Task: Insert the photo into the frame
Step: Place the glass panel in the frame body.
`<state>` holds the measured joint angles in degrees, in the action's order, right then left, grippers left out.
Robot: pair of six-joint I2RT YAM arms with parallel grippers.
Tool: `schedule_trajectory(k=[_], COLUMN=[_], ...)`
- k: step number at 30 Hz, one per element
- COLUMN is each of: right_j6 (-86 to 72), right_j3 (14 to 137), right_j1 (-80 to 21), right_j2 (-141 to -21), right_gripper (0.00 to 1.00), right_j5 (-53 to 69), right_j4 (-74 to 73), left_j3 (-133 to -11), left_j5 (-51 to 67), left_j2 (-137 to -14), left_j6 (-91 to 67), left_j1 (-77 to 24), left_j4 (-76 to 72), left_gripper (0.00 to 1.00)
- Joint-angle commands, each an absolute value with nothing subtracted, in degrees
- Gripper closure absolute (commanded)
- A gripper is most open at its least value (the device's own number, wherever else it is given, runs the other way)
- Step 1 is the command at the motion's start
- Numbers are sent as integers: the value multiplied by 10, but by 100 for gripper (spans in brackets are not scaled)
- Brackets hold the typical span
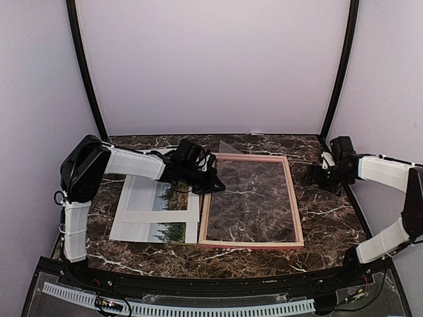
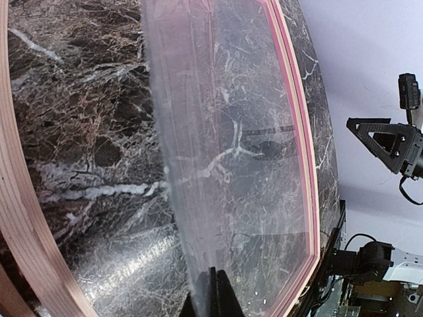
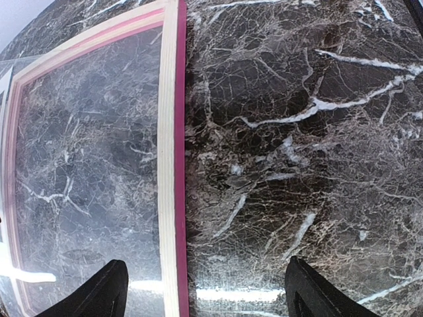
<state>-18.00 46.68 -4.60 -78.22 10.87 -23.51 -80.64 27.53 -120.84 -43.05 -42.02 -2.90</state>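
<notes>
The frame (image 1: pixel 296 198) lies flat on the marble table, pink-red face down and pale wood up. My left gripper (image 1: pixel 210 185) is shut on the left edge of a clear plastic sheet (image 1: pixel 254 198) and holds it tilted up over the frame. In the left wrist view the sheet (image 2: pixel 198 132) runs edge-on from my shut fingers (image 2: pixel 213 298). The photo (image 1: pixel 173 197) lies left of the frame, and its conifers and brown ground show, beside a white mat board (image 1: pixel 140 212). My right gripper (image 3: pixel 211 294) hangs open, above the marble just right of the frame's right rail (image 3: pixel 170 165).
Purple walls and two black corner posts (image 1: pixel 86 72) close in the table at the back and sides. The right arm (image 2: pixel 390 142) shows beyond the frame's far rail in the left wrist view. Bare marble (image 3: pixel 297 132) lies right of the frame.
</notes>
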Motion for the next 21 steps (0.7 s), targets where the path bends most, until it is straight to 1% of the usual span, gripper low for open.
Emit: schedule_trajectory(k=[1, 8, 16, 21], right_j6=[-180, -183, -199, -206], right_j3=[461, 466, 484, 510], right_j1=[-50, -63, -111, -151], right_j2=[-785, -789, -816, -845], right_gripper=[17, 17, 17, 17], right_j5=[110, 114, 120, 121], right_j4=[-216, -209, -187, -176], left_j3=[-816, -814, -815, -816], left_j5=[279, 284, 288, 288], left_j2=[-1185, -1185, -1184, -1183], left_j6=[-423, -431, -440, -442], left_j1=[-423, -426, -431, -432], left_j4=[-23, -29, -30, -28], left_gripper=[100, 100, 90, 82])
